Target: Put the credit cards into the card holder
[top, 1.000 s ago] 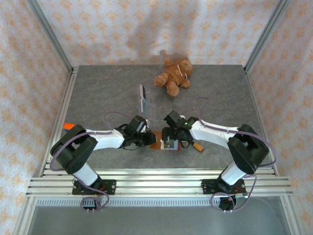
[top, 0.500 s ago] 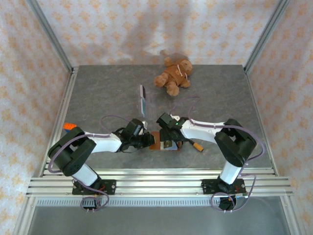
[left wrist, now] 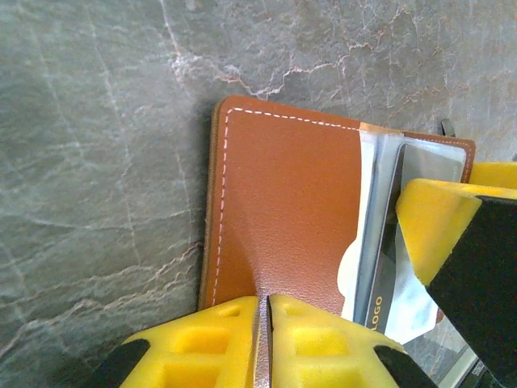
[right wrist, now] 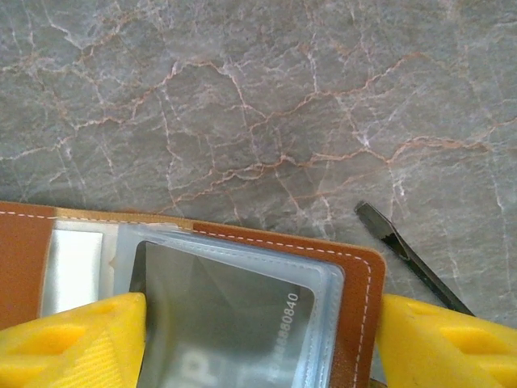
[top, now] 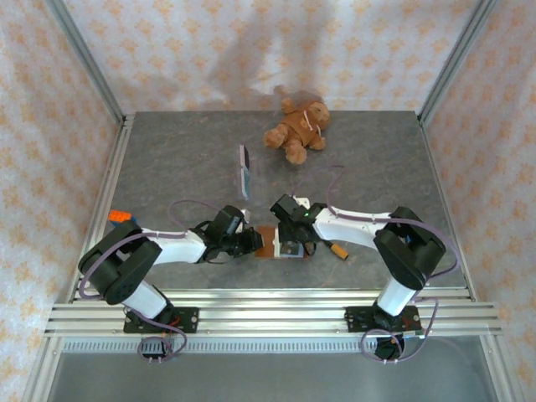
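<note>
Left jaws are nipped shut on the left edge of the card holder's (left wrist: 283,210) brown cover. Right jaws stand wide astride its clear pocket, gripping nothing I can see. The holder lies open near the middle of the worktop (top: 167,159), between the arms. The step probably goes best with the cover pinned flat and the card (right wrist: 226,315) pushed squarely along the sleeve. That pocket holds one grey card, and the spare cards (top: 244,170) lie farther off.
</note>
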